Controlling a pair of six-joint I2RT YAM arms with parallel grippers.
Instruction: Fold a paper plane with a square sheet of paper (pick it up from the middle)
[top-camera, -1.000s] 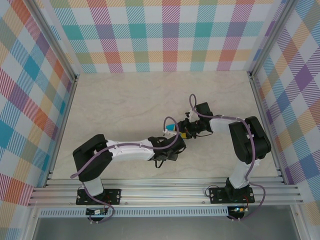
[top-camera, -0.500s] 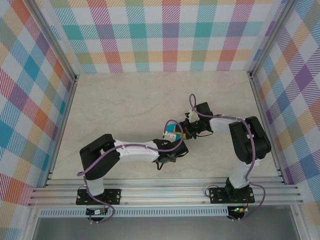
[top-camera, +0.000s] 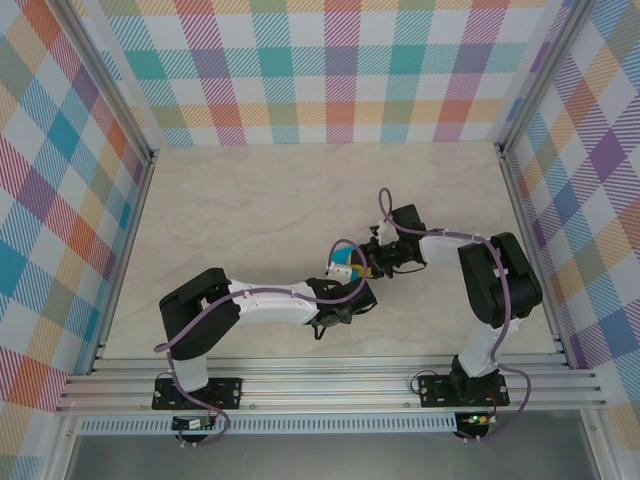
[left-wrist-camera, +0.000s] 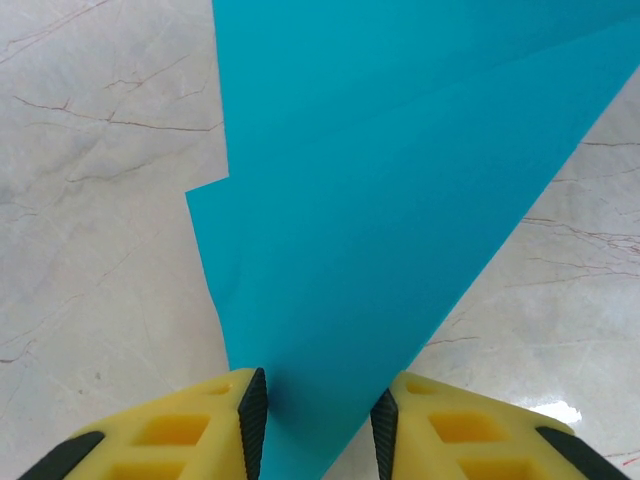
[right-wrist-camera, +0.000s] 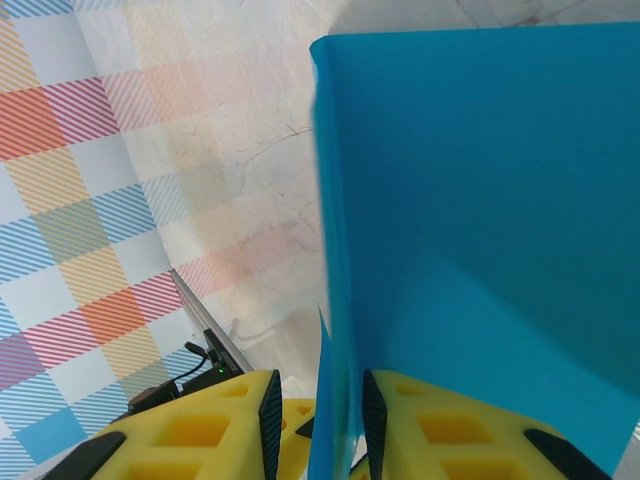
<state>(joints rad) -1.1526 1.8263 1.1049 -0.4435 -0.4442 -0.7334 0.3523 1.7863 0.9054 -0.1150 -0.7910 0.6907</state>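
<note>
Where the two arms are bolted to the aluminium rail (top-camera: 330, 385) at the near edge, the left arm stretches far and right across the pale marbled tabletop (top-camera: 230, 210). The right arm bends far and left to meet it near the middle of the table. Between the two wrists is the thin teal-blue sheet of paper (top-camera: 345, 261), seen from above as a small patch.

The left gripper (left-wrist-camera: 315, 432) is partly open around it. In the left wrist view its yellow fingers (left-wrist-camera: 220, 400), lined with black pads, stand apart on either side of a narrow end of the paper (left-wrist-camera: 400, 170). From there the sheet widens away from the claw into a broad folded shape, with one long straight slanted edge on the right and a small step in its left edge. Marbled table shows on either side of it.

The right gripper (right-wrist-camera: 317, 420) is also partly open around the sheet. In the right wrist view the paper (right-wrist-camera: 480, 200) runs edge-on between the two yellow fingers (right-wrist-camera: 230, 400) and stands upright, its flat face spreading to the right.

Farther off, pastel checked walls (top-camera: 330, 70) close in the left, right and far sides of the table.
</note>
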